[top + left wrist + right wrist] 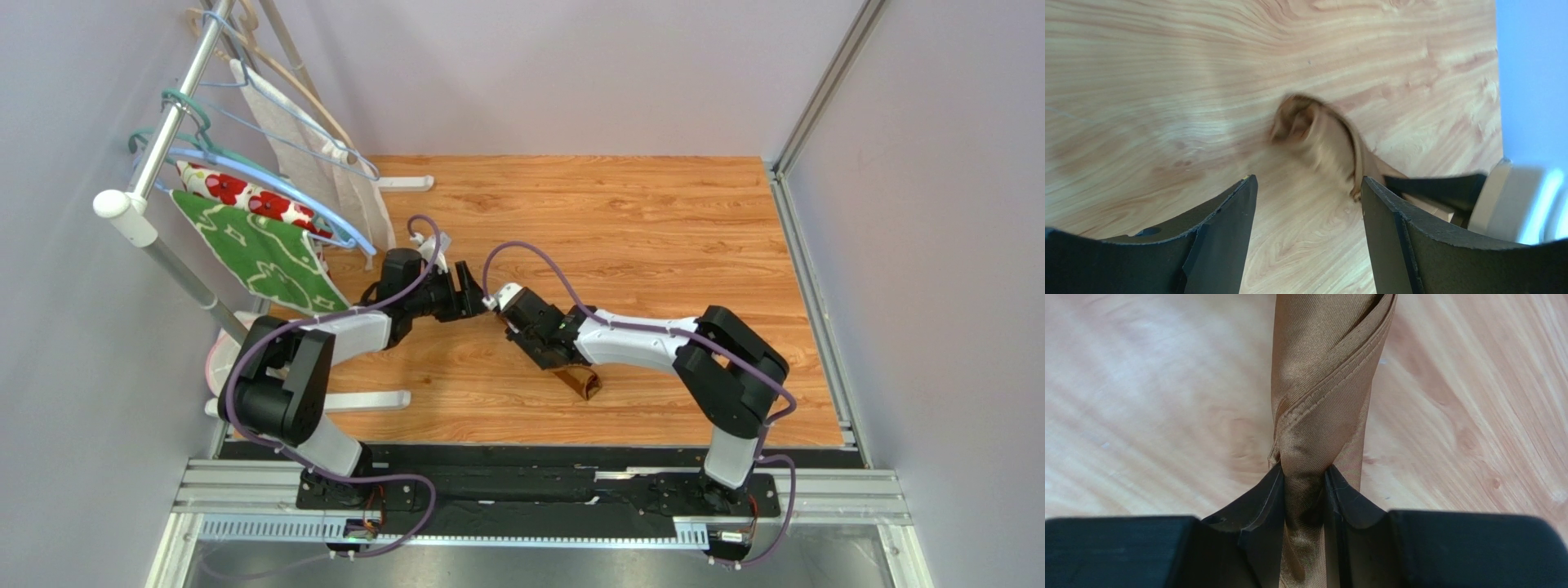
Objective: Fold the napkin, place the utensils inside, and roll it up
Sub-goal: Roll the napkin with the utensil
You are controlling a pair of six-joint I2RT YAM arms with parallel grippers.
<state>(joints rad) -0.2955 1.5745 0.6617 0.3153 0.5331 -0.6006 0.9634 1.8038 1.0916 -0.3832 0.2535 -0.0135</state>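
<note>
The napkin [1324, 367] is a golden-brown cloth rolled into a narrow tube lying on the wooden table. My right gripper [1304, 471] is shut on the middle of the roll, with cloth pinched between both fingers. From above, only a short brown end of the napkin [580, 381] shows beneath the right gripper [558, 355]. My left gripper [1308, 184] is open with nothing between its fingers, and the blurred napkin [1315, 135] lies just beyond its tips. In the top view the left gripper [472, 294] sits close to the right wrist. No utensils are visible.
A clothes rack [160, 147] with hangers stands at the left, carrying a green leaf-patterned cloth [264, 251] and a white cloth with red flowers [239, 190]. Its white foot [368, 401] rests by the left arm. A wall rail [810, 282] borders the table's right side.
</note>
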